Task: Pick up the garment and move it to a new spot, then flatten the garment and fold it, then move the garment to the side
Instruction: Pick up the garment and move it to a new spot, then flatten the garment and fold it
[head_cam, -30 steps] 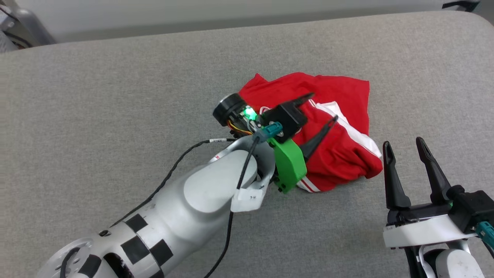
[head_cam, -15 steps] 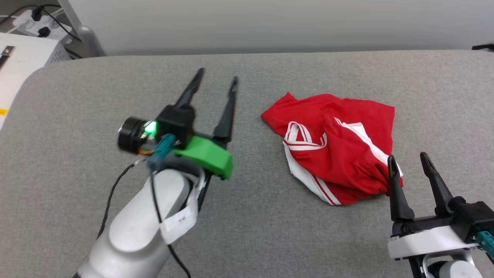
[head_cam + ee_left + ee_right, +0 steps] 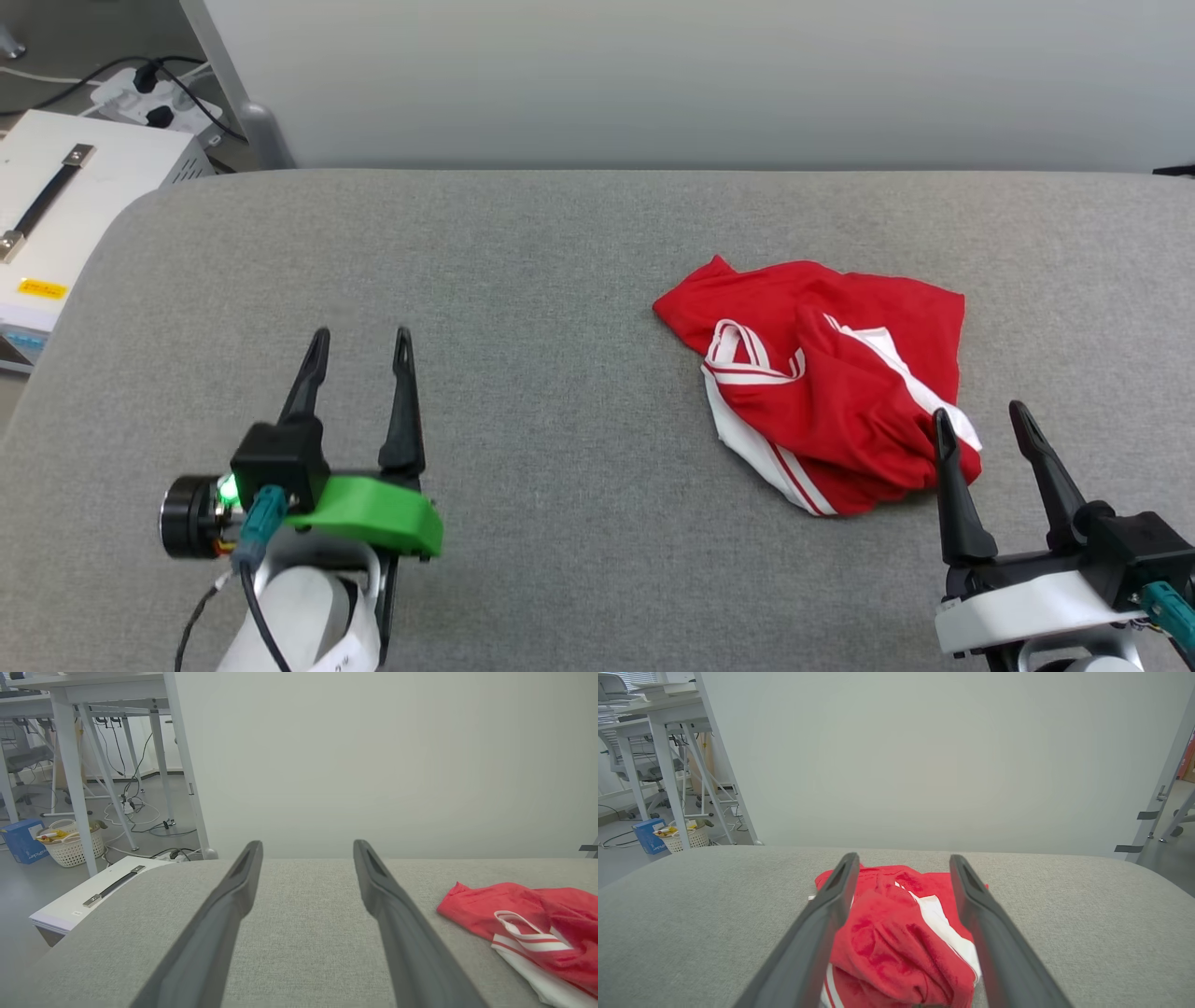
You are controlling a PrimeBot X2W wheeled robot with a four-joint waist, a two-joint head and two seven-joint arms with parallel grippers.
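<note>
Left gripper (image 3: 362, 334) hangs well above the near left of the grey padded surface (image 3: 560, 243). Its 2 dark fingers are spread wide apart with nothing between them, pointing toward the far wall (image 3: 653, 84). Right gripper (image 3: 979, 411) sits at the near right, its 2 fingers likewise spread and empty. Seen from above, its left fingertip overlaps the near right edge of the garment (image 3: 840, 401), though I cannot tell whether it touches the cloth. That garment lies crumpled in a heap on the right half of the surface, well apart from the left gripper. Its red body is bunched up, with a white sleeve panel showing on its right and the striped collar loop facing up on its left. Off the far left corner stands a white box (image 3: 65, 196) with a black handle, and beyond it lies a power strip (image 3: 149, 89).
</note>
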